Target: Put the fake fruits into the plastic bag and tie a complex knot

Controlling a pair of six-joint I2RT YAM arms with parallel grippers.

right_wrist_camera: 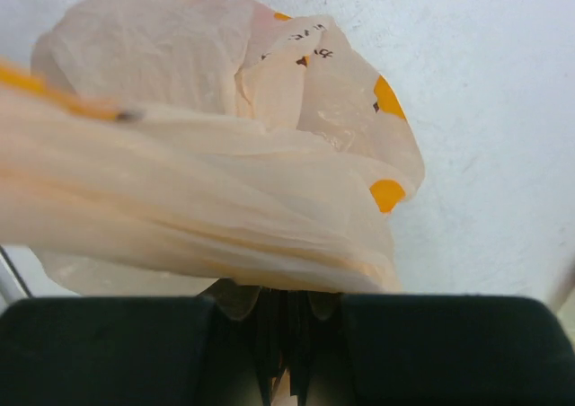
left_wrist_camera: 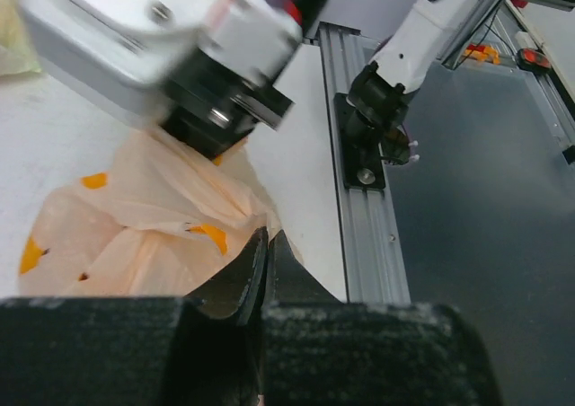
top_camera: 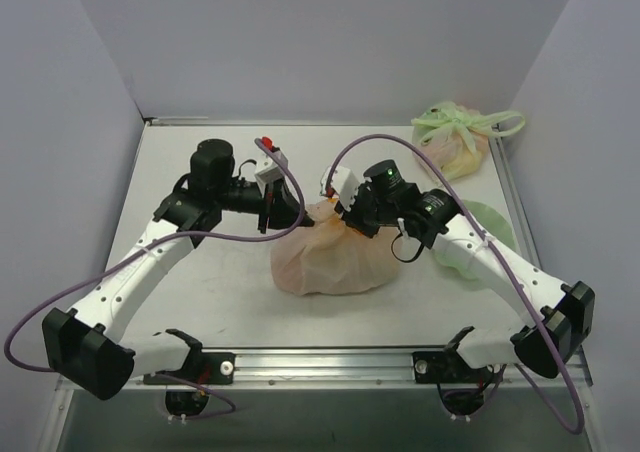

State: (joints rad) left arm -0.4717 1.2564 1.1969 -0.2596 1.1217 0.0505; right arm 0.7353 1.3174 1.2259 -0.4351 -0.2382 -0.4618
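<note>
The plastic bag (top_camera: 335, 257), peach film printed with yellow bananas, sits bulging at the table's middle. My left gripper (top_camera: 303, 215) is at its upper left corner. In the left wrist view, the left gripper (left_wrist_camera: 268, 242) has its fingers pressed together on the film's edge (left_wrist_camera: 153, 217). My right gripper (top_camera: 343, 214) is at the bag's top, a hand's width from the left one. In the right wrist view, the right gripper (right_wrist_camera: 287, 303) is shut on a stretched band of film (right_wrist_camera: 207, 208). The fake fruits are hidden. No knot shows on the peach bag.
A pale green bag (top_camera: 455, 137) tied by its green handles lies at the back right. A light green film sheet (top_camera: 482, 234) lies under my right arm. The table's metal rail (left_wrist_camera: 346, 172) and the right arm's base (left_wrist_camera: 373, 123) run along the near edge.
</note>
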